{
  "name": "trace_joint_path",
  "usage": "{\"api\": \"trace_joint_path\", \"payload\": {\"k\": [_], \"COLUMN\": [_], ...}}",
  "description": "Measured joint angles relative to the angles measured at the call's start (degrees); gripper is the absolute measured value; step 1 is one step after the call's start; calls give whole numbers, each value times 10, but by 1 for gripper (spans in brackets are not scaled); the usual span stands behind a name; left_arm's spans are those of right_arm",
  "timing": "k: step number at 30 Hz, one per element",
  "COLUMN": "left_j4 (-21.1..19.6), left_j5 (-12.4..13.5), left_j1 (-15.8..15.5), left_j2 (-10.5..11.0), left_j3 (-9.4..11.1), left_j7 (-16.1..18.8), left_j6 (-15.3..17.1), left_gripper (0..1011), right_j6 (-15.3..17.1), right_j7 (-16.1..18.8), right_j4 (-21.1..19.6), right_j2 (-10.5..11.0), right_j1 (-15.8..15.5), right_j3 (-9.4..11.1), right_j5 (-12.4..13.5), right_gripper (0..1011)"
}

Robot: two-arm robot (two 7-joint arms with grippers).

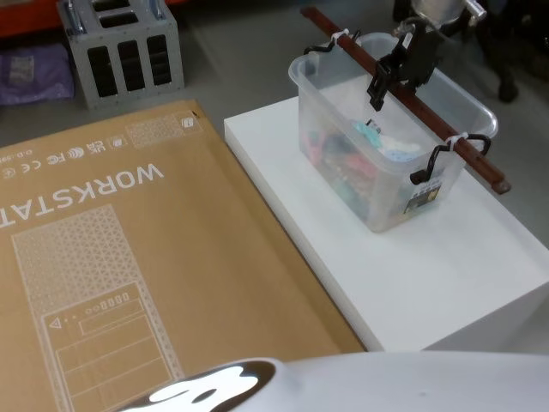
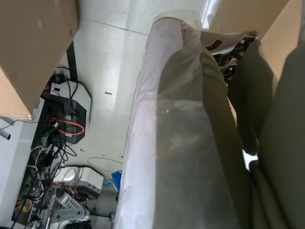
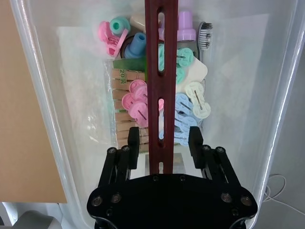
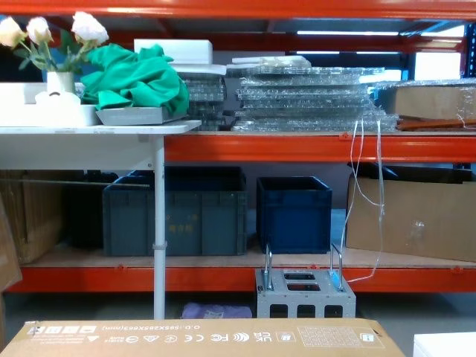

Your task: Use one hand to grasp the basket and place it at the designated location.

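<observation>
we read "workstat" on the cardboard box (image 1: 111, 257), rest cut off; "20" on the peg packet (image 3: 123, 76) inside the basket (image 1: 300, 73) | basket sits on the white tabletop (image 1: 429, 283), right of box | right gripper (image 1: 388, 86) comes down from above, fingers (image 3: 134, 143) apart, straddling the red-brown handle (image 1: 429, 118) mid-bar, gaps both sides

Looked translucent milky-white across the basket (image 1: 390, 184), dark reddish-brown along its handle (image 1: 403, 94), black on the right gripper (image 3: 161, 140). Mixed pink, teal, blue and lilac among the pegs (image 3: 138, 102). Ran white over the platform (image 1: 446, 283), tan with white print over the carton (image 1: 111, 257).
</observation>
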Motion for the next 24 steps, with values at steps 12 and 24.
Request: {"api": "trace_joint_path", "payload": {"k": [12,24], "left_j4": [0,0], "left_j5": [0,0], "left_j1": [0,0], "left_j2": [0,0], "left_j3": [0,0], "left_j7": [0,0], "left_j6": [0,0], "left_gripper": [0,0], "right_j6": [3,4], "right_j7": [-5,-9], "right_j4": [-7,-20], "right_j2": [9,18], "right_j1": [-3,-8], "right_j3": [4,9], "right_j5": [4,5], "right_gripper": [281,235]}}
